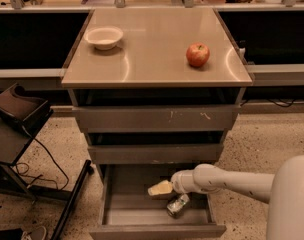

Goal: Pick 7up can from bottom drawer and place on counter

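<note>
claw (160, 188) over open bottom drawer (142, 216), just beside 7up can (177, 205), open or closed: cannot tell | can label unreadable | counter (152, 64): bowl (104, 36), apple (197, 54)

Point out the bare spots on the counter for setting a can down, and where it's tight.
The counter is bare between the white bowl and the apple, and along its whole front edge. Tightest is the bottom drawer: the gripper is in it, beside the 7up can.

One high, fairly near camera faces the bench (157, 59) front, looking down; the hand (156, 189) sits over the bottom drawer (128, 210).
</note>
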{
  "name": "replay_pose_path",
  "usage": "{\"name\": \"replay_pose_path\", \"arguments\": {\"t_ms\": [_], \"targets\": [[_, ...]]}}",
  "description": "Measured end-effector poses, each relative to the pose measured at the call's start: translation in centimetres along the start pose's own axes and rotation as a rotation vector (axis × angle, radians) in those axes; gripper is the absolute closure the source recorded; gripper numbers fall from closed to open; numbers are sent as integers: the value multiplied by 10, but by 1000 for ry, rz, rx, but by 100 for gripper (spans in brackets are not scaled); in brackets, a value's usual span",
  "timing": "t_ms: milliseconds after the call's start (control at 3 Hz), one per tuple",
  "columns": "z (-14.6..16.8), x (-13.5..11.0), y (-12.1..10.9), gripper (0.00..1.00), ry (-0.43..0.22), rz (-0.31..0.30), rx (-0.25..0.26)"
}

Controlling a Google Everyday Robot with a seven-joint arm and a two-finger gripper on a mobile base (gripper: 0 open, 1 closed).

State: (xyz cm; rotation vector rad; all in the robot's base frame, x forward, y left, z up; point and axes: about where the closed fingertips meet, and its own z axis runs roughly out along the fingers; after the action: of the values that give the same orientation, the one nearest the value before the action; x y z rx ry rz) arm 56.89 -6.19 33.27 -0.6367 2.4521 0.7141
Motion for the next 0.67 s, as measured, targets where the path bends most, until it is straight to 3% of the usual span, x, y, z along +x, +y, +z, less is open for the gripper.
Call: {"name": "replay_pose_path", "arguments": {"t_ms": [333, 667], "targets": [[35, 36, -47, 0, 10, 170, -20], [51, 82, -97, 0, -3, 319, 34]]}}
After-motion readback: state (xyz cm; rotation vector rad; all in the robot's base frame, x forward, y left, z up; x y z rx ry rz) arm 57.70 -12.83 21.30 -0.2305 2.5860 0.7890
